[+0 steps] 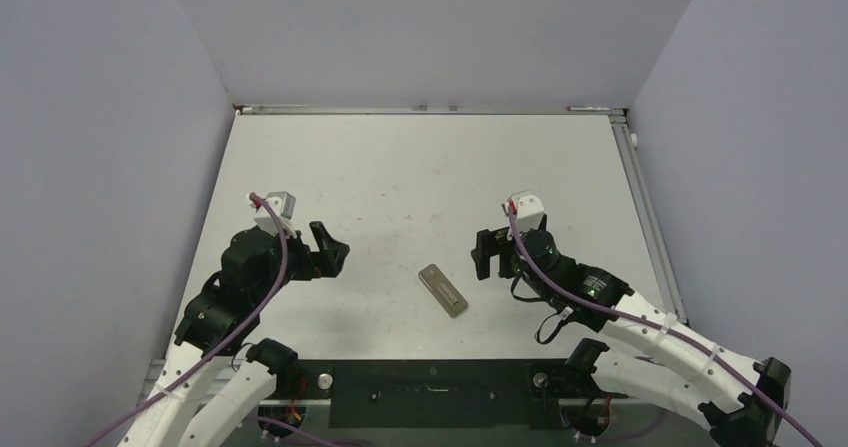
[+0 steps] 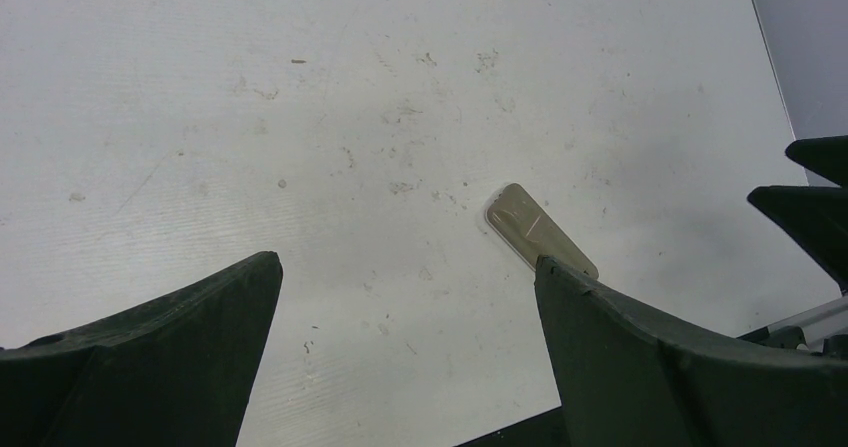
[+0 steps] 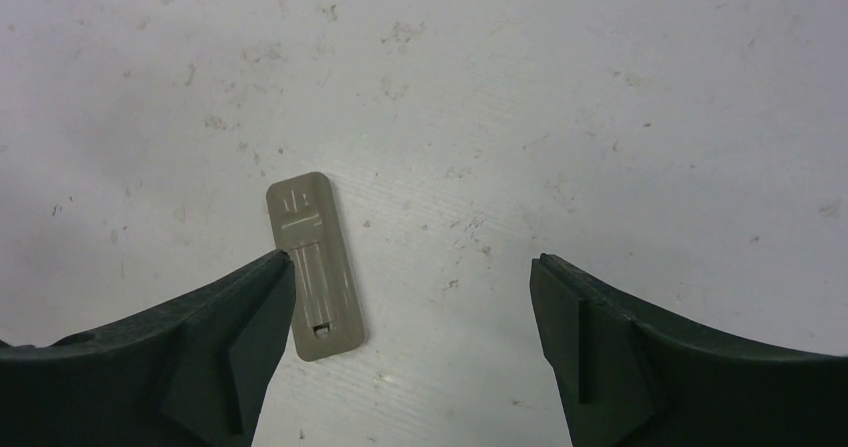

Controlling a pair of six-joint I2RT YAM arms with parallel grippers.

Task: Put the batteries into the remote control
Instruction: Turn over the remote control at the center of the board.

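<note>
Remote (image 1: 443,290) lies back-up by the near edge of the bench (image 1: 420,167), midway along, cover seemingly on. No batteries in view. Left tool (image 1: 330,247) and right tool (image 1: 486,255) flank it, both apart, empty. Loading looks either finished or unstarted; next move calls for the right tool to reach down and grasp the remote.

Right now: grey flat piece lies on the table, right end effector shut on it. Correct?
No: the right end effector is open and holds nothing. The grey flat piece does lie on the table. The right wrist view shows it.
</note>
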